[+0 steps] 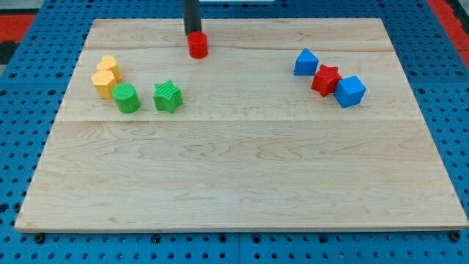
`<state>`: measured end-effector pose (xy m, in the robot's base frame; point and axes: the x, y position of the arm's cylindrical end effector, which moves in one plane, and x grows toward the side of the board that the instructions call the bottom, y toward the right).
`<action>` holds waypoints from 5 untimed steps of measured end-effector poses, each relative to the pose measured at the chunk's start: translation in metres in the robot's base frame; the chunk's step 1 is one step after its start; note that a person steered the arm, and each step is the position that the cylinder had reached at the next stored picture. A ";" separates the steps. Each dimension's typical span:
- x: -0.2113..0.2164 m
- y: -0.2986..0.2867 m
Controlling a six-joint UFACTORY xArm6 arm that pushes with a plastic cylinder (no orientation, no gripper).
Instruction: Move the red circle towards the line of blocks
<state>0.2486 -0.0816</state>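
Observation:
The red circle (198, 45) sits near the view's top, left of centre, on the wooden board (242, 183). My tip (193, 33) touches its top-left side, just behind it. At the view's right a blue block (305, 62), a red star (326, 79) and a blue cube (350, 91) lie touching in a diagonal line. At the view's left are two yellow blocks (108, 67) (103, 83), a green cylinder (126, 97) and a green star (168, 96).
The board lies on a blue perforated surface (22, 103). The board's top edge is close behind the red circle.

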 end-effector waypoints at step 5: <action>0.033 0.050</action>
